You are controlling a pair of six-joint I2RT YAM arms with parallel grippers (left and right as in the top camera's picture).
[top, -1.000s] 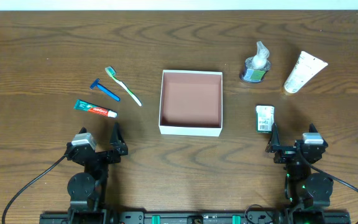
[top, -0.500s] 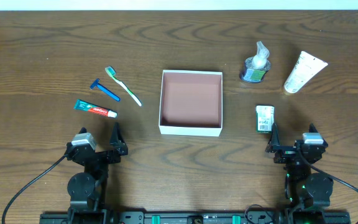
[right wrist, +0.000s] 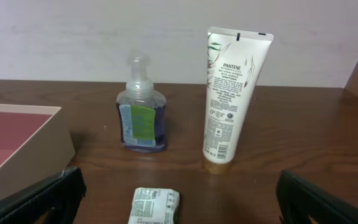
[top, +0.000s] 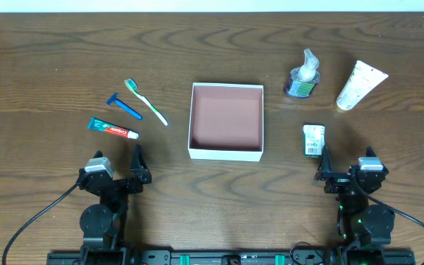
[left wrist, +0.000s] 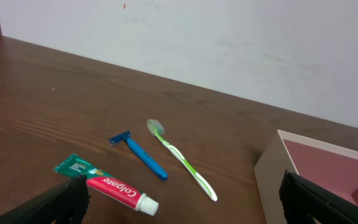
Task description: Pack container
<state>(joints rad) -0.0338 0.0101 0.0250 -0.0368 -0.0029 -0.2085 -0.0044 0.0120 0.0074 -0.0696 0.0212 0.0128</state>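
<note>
We log the container [top: 225,118] at table centre, open side up. Left gripper [top: 117,163] rests at the near edge, fingers spread wide; toothpaste [top: 112,129], razor [top: 124,106] and toothbrush [top: 146,101] lie ahead. Right gripper [top: 347,165] is likewise spread, with a small packet [top: 313,139] just ahead and the pump bottle [top: 303,76] and Pantene tube [top: 360,85] beyond.

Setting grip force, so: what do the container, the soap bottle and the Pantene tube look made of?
Container: matte white cardboard, judging by thin folded walls. Soap bottle: clear glossy plastic; bluish liquid shows through. Pantene tube: smooth cream plastic, probably soft, given its flat crimped end.
</note>
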